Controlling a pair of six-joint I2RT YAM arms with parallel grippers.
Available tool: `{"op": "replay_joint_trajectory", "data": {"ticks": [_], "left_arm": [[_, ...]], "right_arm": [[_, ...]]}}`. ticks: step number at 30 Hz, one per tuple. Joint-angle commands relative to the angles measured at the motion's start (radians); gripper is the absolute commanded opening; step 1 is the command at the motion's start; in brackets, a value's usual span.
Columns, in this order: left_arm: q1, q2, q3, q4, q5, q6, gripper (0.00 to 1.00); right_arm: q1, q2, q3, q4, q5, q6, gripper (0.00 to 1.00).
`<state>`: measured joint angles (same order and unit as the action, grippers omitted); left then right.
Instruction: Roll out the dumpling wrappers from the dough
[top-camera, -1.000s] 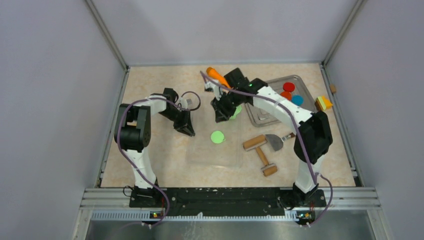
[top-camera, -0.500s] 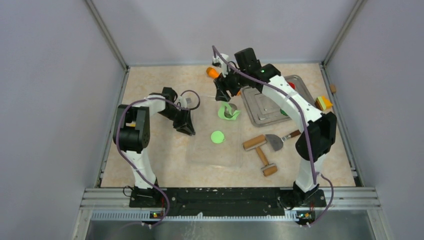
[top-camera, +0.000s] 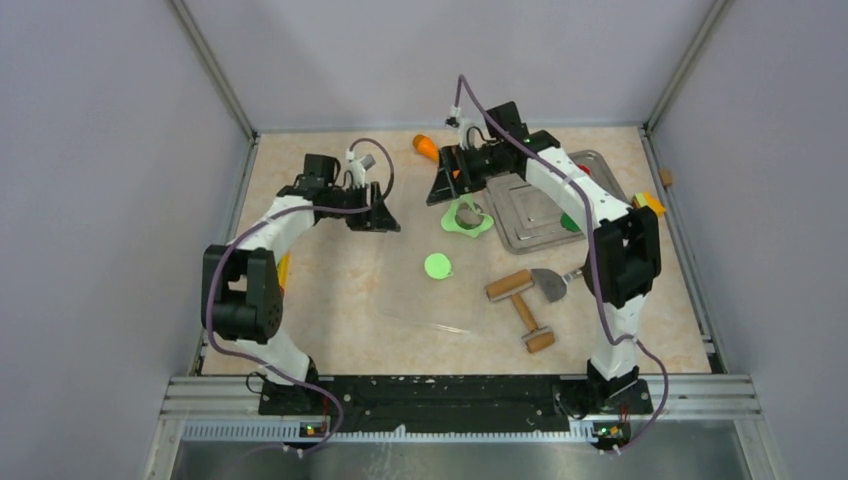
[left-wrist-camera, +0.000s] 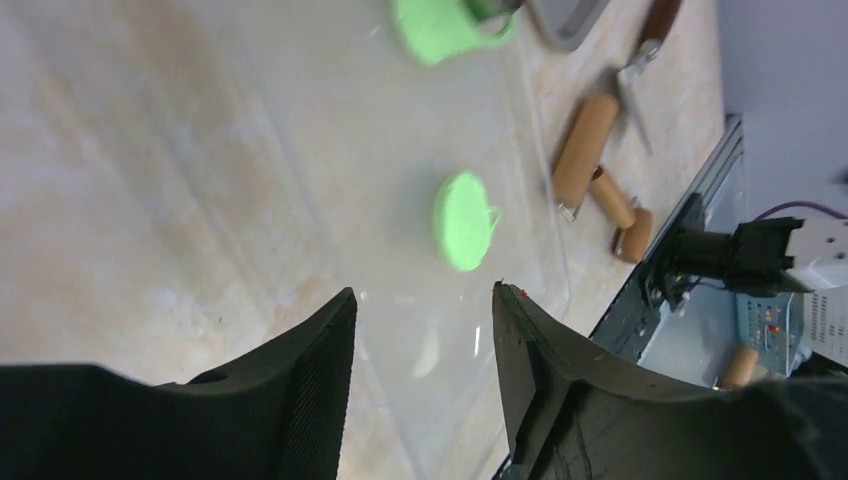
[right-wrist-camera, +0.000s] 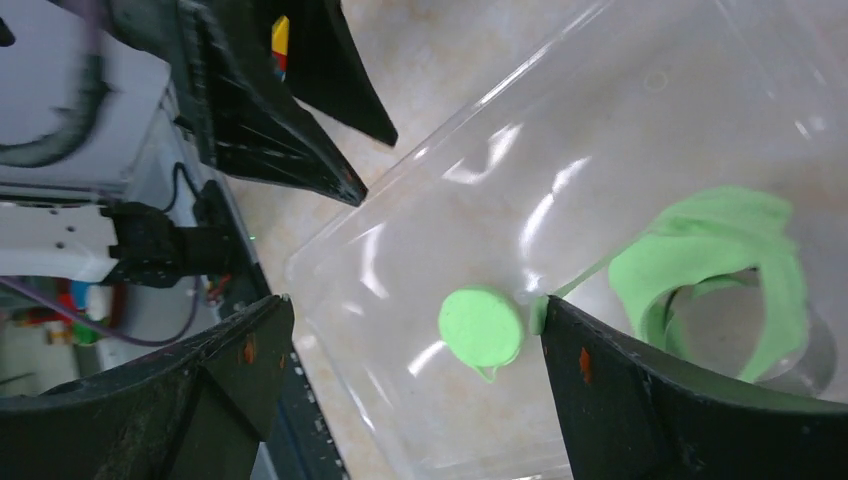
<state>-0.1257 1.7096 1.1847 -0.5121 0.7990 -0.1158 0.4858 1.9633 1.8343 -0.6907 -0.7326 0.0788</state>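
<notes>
Two tools are hanging wide and empty, left tool (left-wrist-camera: 420, 300) and right tool (right-wrist-camera: 415, 305), while one dumpling wrapper (top-camera: 436, 266) is lying near the dough (right-wrist-camera: 700, 240).

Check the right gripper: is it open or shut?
Open. The right gripper shows a wide gap in its wrist view, with nothing gripped in it.
</notes>
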Motion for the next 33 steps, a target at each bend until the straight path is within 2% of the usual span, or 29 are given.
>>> {"op": "replay_joint_trajectory", "data": {"ticks": [1,7,14,15,19,33], "left_arm": [[0.002,-0.084,-0.017,0.331,0.093,-0.127,0.57],[-0.003,0.024,0.060,0.464,0.145,-0.318,0.59],[-0.045,0.194,0.202,0.504,0.287,-0.384,0.61],[-0.054,0.214,0.230,0.493,0.304,-0.384,0.66],[-0.096,0.258,0.283,0.484,0.340,-0.396,0.69],[-0.152,0.350,0.319,0.573,0.334,-0.487,0.68]], "right_arm": [[-0.028,-0.019,-0.073,0.111,-0.179,0.204,0.94],[-0.029,-0.015,-0.073,0.105,-0.083,0.169,0.95],[-0.020,0.020,-0.026,0.080,0.028,0.130,0.95],[-0.018,0.023,-0.020,0.074,0.043,0.122,0.95],[-0.015,0.037,-0.017,0.081,0.048,0.113,0.96],[0.027,0.049,-0.006,0.097,0.012,0.102,0.96]]}}
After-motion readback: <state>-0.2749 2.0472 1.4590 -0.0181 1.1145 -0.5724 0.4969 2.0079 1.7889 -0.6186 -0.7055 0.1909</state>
